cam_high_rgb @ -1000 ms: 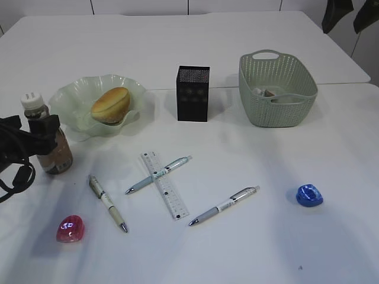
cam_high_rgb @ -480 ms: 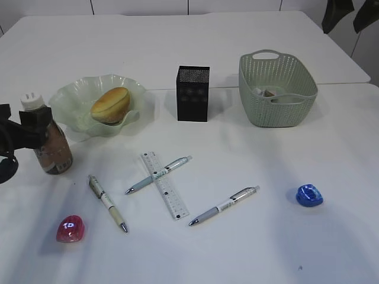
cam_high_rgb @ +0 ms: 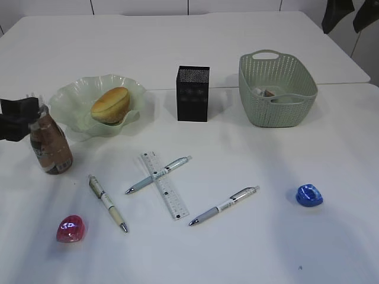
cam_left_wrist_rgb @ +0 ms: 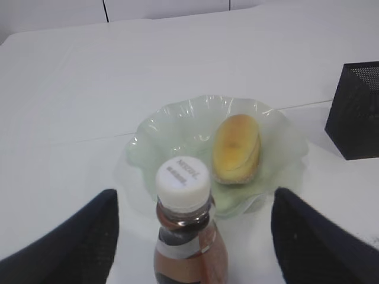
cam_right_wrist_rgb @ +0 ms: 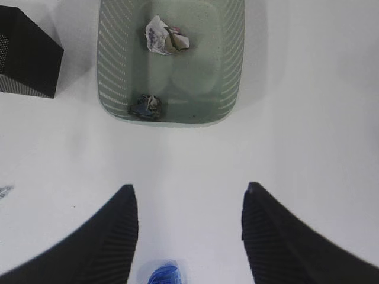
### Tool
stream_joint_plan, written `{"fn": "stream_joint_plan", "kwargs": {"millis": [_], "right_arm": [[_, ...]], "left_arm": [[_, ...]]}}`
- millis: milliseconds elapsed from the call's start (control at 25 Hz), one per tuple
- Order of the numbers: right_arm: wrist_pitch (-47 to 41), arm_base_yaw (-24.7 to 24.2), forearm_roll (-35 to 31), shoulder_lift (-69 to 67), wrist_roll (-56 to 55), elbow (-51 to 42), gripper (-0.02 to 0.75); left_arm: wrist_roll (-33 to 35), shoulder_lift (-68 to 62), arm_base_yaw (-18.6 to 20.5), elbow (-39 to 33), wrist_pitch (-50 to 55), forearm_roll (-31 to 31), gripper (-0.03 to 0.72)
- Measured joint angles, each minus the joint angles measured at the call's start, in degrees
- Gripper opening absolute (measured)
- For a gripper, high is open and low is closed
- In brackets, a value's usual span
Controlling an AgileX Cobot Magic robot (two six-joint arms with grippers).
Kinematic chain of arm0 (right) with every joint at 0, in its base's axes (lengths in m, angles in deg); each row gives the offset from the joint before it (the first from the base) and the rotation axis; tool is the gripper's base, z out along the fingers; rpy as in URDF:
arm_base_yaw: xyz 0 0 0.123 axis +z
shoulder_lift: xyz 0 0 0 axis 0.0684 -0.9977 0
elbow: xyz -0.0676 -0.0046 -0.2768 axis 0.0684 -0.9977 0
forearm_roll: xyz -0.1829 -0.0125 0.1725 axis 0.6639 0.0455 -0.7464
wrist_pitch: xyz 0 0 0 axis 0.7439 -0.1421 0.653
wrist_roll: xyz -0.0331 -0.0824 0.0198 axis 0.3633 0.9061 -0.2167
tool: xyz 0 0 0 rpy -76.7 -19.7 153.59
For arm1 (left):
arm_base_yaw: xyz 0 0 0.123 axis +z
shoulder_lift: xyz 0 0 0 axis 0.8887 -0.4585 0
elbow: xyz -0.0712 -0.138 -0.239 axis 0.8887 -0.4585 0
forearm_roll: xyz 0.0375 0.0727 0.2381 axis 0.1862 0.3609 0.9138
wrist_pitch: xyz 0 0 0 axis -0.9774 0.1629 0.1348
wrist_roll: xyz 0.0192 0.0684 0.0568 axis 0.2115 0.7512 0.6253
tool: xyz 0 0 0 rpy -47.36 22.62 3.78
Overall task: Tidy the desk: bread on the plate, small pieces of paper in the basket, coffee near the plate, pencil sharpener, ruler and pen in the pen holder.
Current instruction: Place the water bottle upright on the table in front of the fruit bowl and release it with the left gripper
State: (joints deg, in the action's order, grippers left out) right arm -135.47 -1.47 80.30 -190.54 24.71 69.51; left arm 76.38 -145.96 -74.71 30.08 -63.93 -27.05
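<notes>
The coffee bottle (cam_high_rgb: 53, 151) stands upright just left of the green plate (cam_high_rgb: 74, 97), which holds the bread (cam_high_rgb: 110, 104). My left gripper (cam_high_rgb: 18, 115) is open at the far left edge. In the left wrist view its fingers (cam_left_wrist_rgb: 77, 236) stand wide on both sides of the bottle (cam_left_wrist_rgb: 186, 236) without touching it. My right gripper (cam_right_wrist_rgb: 188, 188) is open and empty, high above the blue sharpener (cam_right_wrist_rgb: 163, 276) and the basket (cam_right_wrist_rgb: 112, 71). Three pens (cam_high_rgb: 224, 206) (cam_high_rgb: 157, 174) (cam_high_rgb: 108, 202), a ruler (cam_high_rgb: 165, 192) and a red sharpener (cam_high_rgb: 70, 228) lie on the table. The black pen holder (cam_high_rgb: 193, 93) stands mid-table.
The basket (cam_high_rgb: 277, 89) at the back right holds two crumpled papers (cam_right_wrist_rgb: 166, 35) (cam_right_wrist_rgb: 145, 106). The blue sharpener (cam_high_rgb: 310, 195) lies alone at the right. Two dark shapes (cam_high_rgb: 337, 12) hang at the top right edge. A table seam runs behind the plate and holder.
My left gripper has risen a little at the coffee bottle. The bottle stays standing beside the plate. Nothing else has moved.
</notes>
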Motion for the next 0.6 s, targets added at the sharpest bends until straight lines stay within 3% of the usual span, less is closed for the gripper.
{"fn": "stream_joint_plan", "kwargs": {"millis": [360,600], "right_arm": [[0.0,0.0,0.0,0.0,0.13,0.0,0.444],[0.0,0.0,-0.88,0.0,0.13,0.0,0.443]], "left_arm": [[0.74,12.9,0.0,0.0,9.46,-1.54,0.569],[0.74,21.76,0.0,1.36,23.63,-1.54,0.552]]}}
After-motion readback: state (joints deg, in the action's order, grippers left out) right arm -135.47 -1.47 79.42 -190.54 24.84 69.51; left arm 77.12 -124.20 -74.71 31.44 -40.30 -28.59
